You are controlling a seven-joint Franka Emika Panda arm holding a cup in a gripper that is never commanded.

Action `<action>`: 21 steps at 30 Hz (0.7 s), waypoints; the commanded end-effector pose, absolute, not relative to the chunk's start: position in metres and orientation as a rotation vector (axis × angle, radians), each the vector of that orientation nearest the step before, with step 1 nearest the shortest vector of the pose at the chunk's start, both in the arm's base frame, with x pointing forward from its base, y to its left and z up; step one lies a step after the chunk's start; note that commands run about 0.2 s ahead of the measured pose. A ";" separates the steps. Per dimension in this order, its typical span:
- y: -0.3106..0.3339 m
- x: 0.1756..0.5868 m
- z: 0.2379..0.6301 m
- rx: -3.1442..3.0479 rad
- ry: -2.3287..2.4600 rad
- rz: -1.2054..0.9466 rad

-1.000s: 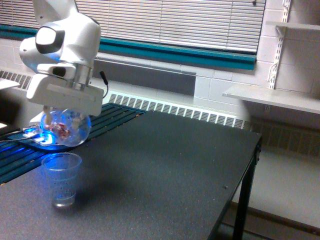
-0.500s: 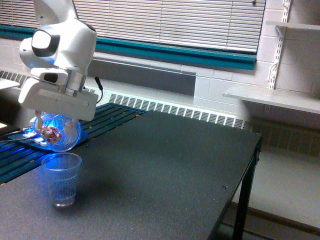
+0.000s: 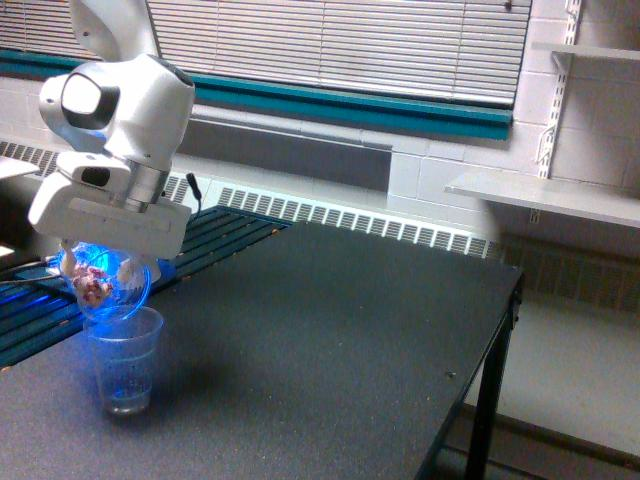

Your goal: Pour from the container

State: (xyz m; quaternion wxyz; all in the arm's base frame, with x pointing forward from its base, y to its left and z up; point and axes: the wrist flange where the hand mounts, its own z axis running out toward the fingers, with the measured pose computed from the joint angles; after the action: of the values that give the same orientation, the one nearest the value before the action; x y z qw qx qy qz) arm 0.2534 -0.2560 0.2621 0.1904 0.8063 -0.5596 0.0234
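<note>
The dark table [image 3: 330,330] fills most of the exterior view, and everything else sits relative to it. Behind its far edge runs a wall with closed blinds [image 3: 340,45] above a teal sill band and a long white heater grille [image 3: 350,215]; past the table's edge on the exterior view's right hang white shelves [image 3: 540,190]. Over the table's corner at the exterior view's left leans the white robot arm [image 3: 115,100], its flat white gripper [image 3: 100,245] hanging low above the tabletop. Directly beneath the gripper and clasped by it is the container [image 3: 100,280], a smooth clear cup lit blue, tipped steeply so its wide rim faces down; reddish and pale bits show through its wall. The fingers themselves are hidden behind the gripper body and the cup. Just under the container's rim, standing upright on the table, is the ribbed clear cup [image 3: 123,360], glowing blue, their rims nearly touching.
</note>
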 end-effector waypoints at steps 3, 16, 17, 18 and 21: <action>-0.259 0.263 0.265 2.252 -1.556 0.063; -0.254 0.276 0.270 2.273 -1.472 0.000; -0.254 0.276 0.270 2.273 -1.468 -0.007; -0.253 0.277 0.270 2.273 -1.461 -0.015; -0.252 0.280 0.271 2.277 -1.442 -0.031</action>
State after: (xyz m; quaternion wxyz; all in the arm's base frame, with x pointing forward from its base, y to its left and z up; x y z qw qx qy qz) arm 0.2720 -0.2560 0.2695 0.2140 0.8110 -0.5445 0.0006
